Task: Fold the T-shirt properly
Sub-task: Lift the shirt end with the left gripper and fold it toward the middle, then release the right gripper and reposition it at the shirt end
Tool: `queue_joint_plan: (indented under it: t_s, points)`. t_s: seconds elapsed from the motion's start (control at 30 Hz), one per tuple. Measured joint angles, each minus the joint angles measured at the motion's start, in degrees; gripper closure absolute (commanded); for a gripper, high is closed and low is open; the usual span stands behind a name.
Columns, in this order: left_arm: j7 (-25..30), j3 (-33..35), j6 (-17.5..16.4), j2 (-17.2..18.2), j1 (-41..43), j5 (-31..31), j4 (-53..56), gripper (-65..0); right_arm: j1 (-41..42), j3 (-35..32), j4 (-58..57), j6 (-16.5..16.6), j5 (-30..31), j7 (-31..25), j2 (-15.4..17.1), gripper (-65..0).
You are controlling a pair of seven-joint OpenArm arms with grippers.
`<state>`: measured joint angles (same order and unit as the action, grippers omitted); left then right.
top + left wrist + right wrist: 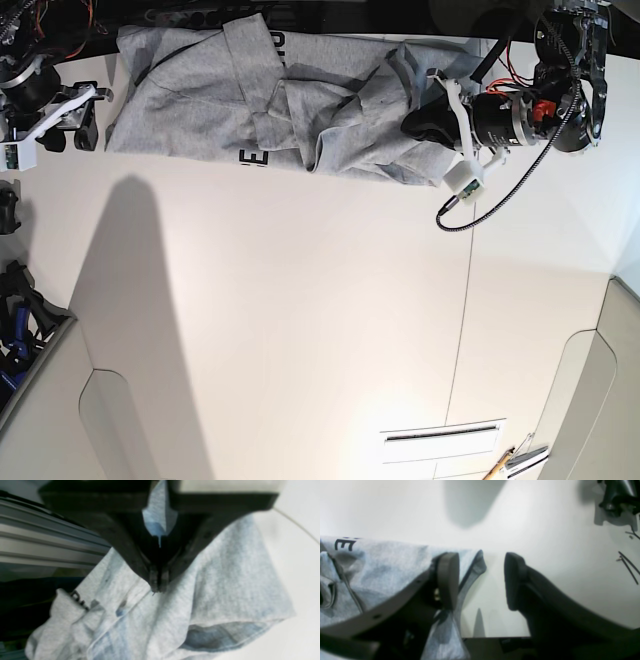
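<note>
The heather-grey T-shirt (200,100) lies crumpled along the table's far edge, with dark lettering (252,158) showing at a fold. My left gripper (418,125) sits on the shirt's right end. In the left wrist view its fingertips (158,585) are shut and pinch a ridge of the T-shirt (220,580). My right gripper (84,122) hovers at the shirt's left edge. In the right wrist view it (481,580) is open; one finger (448,580) is over the T-shirt (382,565) and the other finger (513,580) is over bare table.
An aluminium rail (37,542) runs behind the shirt on the left arm's side. Loose black cables (628,565) and a black fixture (617,495) lie beyond the right gripper. A slot (440,433) and small tools (510,462) are near the table's front edge.
</note>
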<state>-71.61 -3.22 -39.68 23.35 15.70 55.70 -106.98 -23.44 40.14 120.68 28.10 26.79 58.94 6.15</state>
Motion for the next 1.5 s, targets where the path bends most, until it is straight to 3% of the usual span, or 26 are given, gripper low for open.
queue_joint_plan:
  t_s: [0.1, 0.2, 0.5, 0.73, 0.83, 0.93, 1.07, 1.17, 1.5]
  points:
    - [0.13, 0.0, 0.0, 0.0, 0.2, 1.36, 0.0, 0.0, 0.0, 0.0, 0.0, 0.02, 0.0, 0.0, 0.0, -29.3]
    - [0.2, 0.24, -0.02, -0.22, 1.64, 7.91, -0.02, 0.0, 0.0, 0.0, 0.0, 0.0, 0.0, 0.0, 0.0, -29.3]
    - [0.33, 8.87, 0.0, -1.14, 3.45, 8.35, -0.02, 0.0, 0.0, 0.0, 0.0, 0.0, 0.0, 0.0, 0.0, -29.3]
    - [-2.56, 11.82, 0.0, -1.11, 2.71, 16.9, -0.63, 0.0, 0.0, 0.0, 0.0, 0.02, 0.0, 0.0, 0.0, -29.3]
    - [-4.04, 11.19, 0.0, -1.14, 2.56, 20.72, -2.91, 0.0, 0.0, 0.0, 0.0, 0.0, 0.0, -0.02, 0.0, -29.3]
    - [-4.42, 9.03, 0.0, -1.16, 2.56, 20.22, -5.66, 0.0, 0.0, 0.0, 0.0, 0.0, -1.6, -0.2, 0.0, -29.4]
    - [-4.48, 4.2, -0.02, -1.14, 2.54, 18.71, -7.04, 0.0, -0.02, 0.0, 0.0, 0.02, -4.35, 0.35, 0.0, -39.9]
    - [-4.48, 1.18, 0.0, -1.16, 2.54, 18.71, -7.04, 0.0, -0.02, 0.0, -0.09, 0.0, -4.31, 0.31, 0.0, -40.3]
    - [-4.42, -2.62, 0.0, -0.98, 2.56, 18.69, -7.04, 0.0, -0.04, 0.0, -14.01, 0.09, 5.22, 2.23, 0.0, -40.3]
